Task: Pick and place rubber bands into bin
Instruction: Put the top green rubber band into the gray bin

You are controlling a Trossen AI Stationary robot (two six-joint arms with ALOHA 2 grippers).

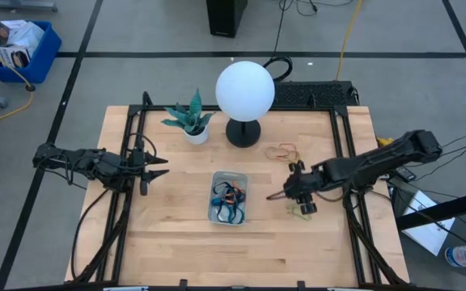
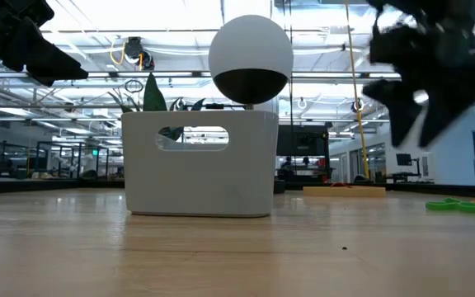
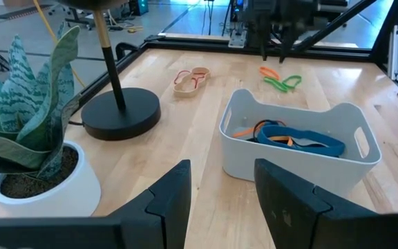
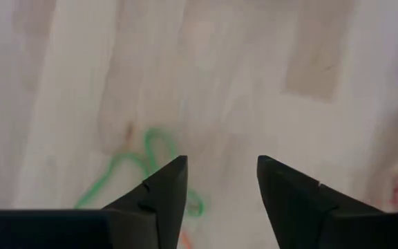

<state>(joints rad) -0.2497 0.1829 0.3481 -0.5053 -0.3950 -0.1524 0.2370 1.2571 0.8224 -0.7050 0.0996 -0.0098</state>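
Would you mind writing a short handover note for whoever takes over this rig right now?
Right gripper: open, empty, above the green rubber bands lying on the table right of the bin.
Left gripper: open, empty, waiting at the table's left side.
Done: the bin holds several bands, blue and orange among them.
Left: the green ones, plus the red and tan bands beside the globe lamp's base.

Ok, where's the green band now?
In the high view the green band lies on the table's right side, under the right gripper, right of the bin.
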